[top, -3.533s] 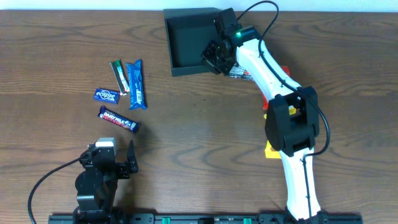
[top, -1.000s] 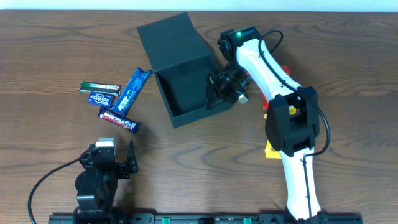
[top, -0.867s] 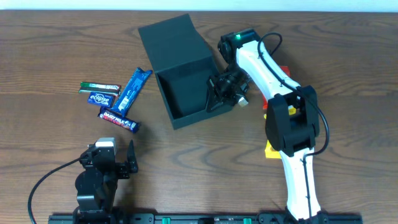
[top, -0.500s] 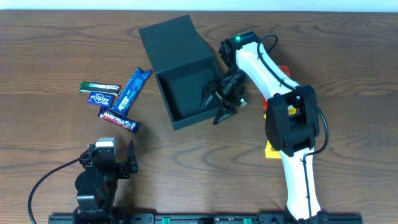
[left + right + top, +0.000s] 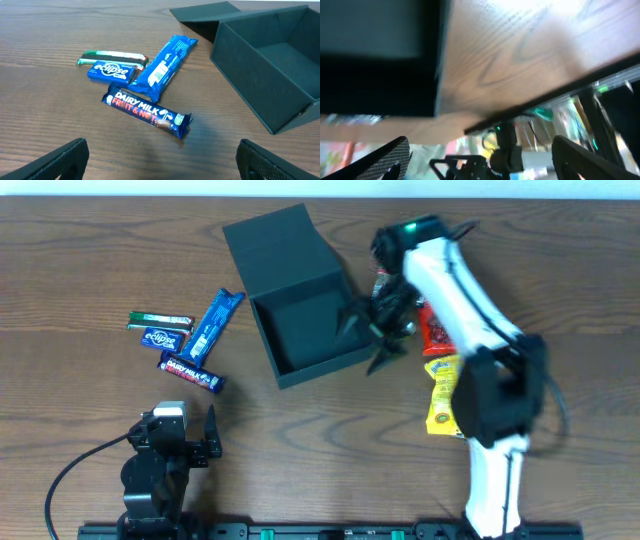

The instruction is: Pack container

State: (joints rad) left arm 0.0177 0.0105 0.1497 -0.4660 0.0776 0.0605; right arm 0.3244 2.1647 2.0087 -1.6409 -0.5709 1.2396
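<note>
The container [image 5: 305, 330] is a dark green-grey box lying open at the table's middle back, its lid [image 5: 278, 242] tipped back. In the overhead view my right gripper [image 5: 368, 343] stands open just off the box's right wall, holding nothing. The right wrist view is blurred; the box wall [image 5: 375, 92] fills its upper left and the right gripper [image 5: 480, 165] is spread wide. My left gripper [image 5: 178, 430] rests open near the front left edge. In the left wrist view the left gripper [image 5: 162, 170] is empty and the container [image 5: 272, 65] lies at the right.
Left of the box lie a green bar [image 5: 160, 320], a blue Eclipse packet [image 5: 165, 337], a long blue packet [image 5: 215, 325] and a Dairy Milk bar [image 5: 190, 372]. Right of it, partly under the right arm, lie a red packet [image 5: 437, 330] and a yellow packet [image 5: 440, 395].
My right gripper has opened, let go of the box's right wall and drawn off to the right. The box stays where it was dragged. The left arm has not moved.
</note>
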